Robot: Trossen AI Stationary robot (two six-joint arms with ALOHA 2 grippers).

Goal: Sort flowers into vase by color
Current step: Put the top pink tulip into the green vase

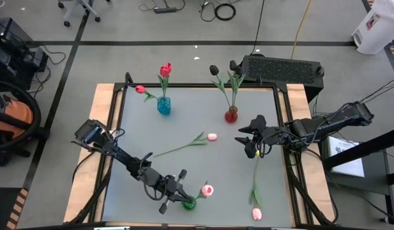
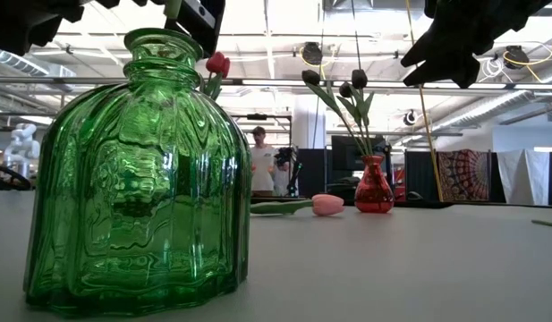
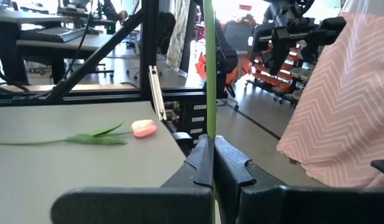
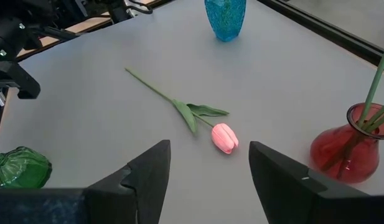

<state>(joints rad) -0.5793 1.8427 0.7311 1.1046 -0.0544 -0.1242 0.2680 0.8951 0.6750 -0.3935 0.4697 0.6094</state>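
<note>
Left gripper (image 1: pixel 173 187) is clenched on a pink tulip's stem (image 3: pixel 210 74), holding it above the green vase (image 1: pixel 189 204) on the counter (image 1: pixel 184 128). Right gripper (image 1: pixel 246 134) hangs with fingers apart, grasping nothing. One pink tulip (image 4: pixel 224 137) lies just ahead of it; another (image 1: pixel 255 213) lies behind, near the counter edge.

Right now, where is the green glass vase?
In the high view, the green glass vase stands at the table's near edge, beside the left gripper.
</note>
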